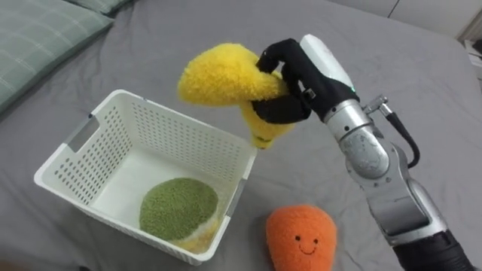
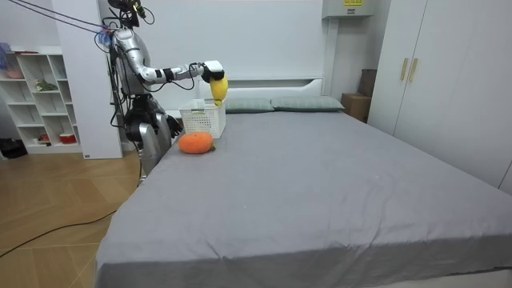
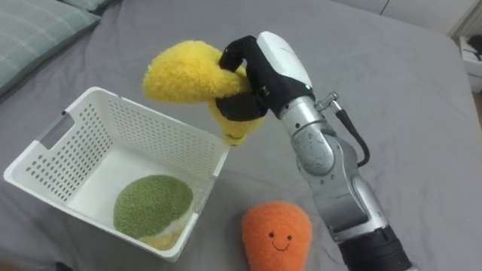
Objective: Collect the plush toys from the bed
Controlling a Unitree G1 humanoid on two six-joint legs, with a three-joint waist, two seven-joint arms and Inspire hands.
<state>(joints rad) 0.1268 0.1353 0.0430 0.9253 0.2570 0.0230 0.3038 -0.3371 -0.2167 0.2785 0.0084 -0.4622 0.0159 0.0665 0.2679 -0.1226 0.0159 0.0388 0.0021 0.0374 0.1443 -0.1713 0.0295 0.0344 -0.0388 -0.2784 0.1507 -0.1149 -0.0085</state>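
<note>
My right hand [image 1: 290, 83] [image 3: 252, 75] is shut on a yellow plush toy [image 1: 222, 75] [image 3: 184, 71], holding it in the air above the far right corner of a white plastic basket [image 1: 90, 162] [image 3: 64, 147]. A green round plush [image 1: 178, 207] [image 3: 153, 205] lies inside the basket. An orange plush with a smiling face [image 1: 301, 237] [image 3: 276, 237] lies on the grey bed [image 1: 422, 75] to the right of the basket. In the room view I stand at the bed's side with the yellow toy [image 2: 218, 84] held over the basket [image 2: 202, 122].
Green checked pillows [image 1: 41, 38] lie at the upper left, beyond the basket. Open grey sheet stretches behind and to the right of my arm. In the room view a white shelf [image 2: 36, 96] stands behind me and wardrobes [image 2: 448, 80] line the room view's right.
</note>
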